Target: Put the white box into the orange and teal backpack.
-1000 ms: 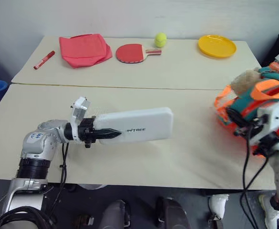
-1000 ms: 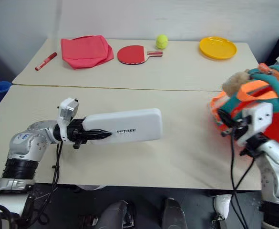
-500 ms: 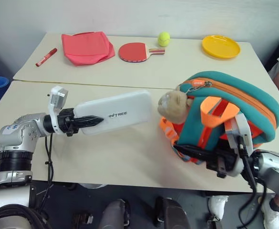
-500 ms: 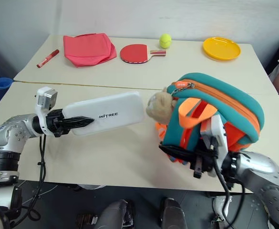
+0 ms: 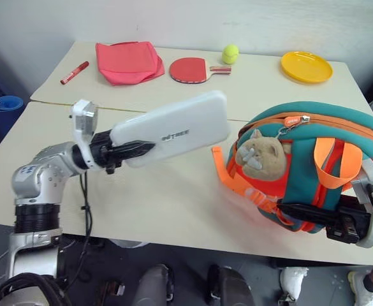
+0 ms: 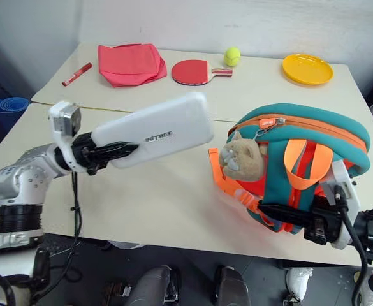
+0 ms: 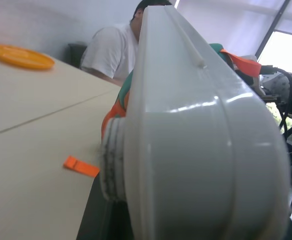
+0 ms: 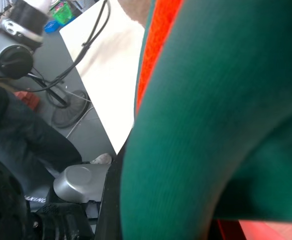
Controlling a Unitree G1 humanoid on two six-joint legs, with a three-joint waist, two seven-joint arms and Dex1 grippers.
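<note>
Left eye view: white box (image 5: 173, 126) in left end effector (image 5: 132, 150), seemingly clear of backpack (image 5: 314, 166).

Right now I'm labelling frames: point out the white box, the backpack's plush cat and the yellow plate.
white box (image 5: 173, 127), left eye view, its broad face.
plush cat (image 5: 261, 155), left eye view, its face.
yellow plate (image 6: 307, 68), right eye view, its centre.

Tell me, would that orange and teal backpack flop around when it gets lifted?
Probably somewhat. The orange and teal backpack is soft fabric, with loose straps trailing onto the table. Its domed shape suggests padding, so it may sag rather than collapse.
</note>
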